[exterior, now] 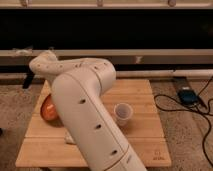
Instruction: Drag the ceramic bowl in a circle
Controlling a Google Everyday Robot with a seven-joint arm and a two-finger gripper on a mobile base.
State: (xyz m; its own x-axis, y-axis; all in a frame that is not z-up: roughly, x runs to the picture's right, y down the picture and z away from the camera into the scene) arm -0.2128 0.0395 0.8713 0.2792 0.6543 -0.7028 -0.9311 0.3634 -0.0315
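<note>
The orange-red ceramic bowl (48, 108) is held tilted in my gripper over the left part of the wooden table (142, 100); my white arm (85, 105) covers most of it, so only its left edge shows. My gripper is hidden behind the arm, somewhere at the bowl. The arm reaches from the bottom centre up and left over the table.
A small translucent whitish plastic cup (122, 113) stands at the table's middle, right of the arm. A white object (70, 139) peeks out under the arm near the front. A blue device with black cables (187, 95) lies on the carpet at right. A dark wall with rails runs behind.
</note>
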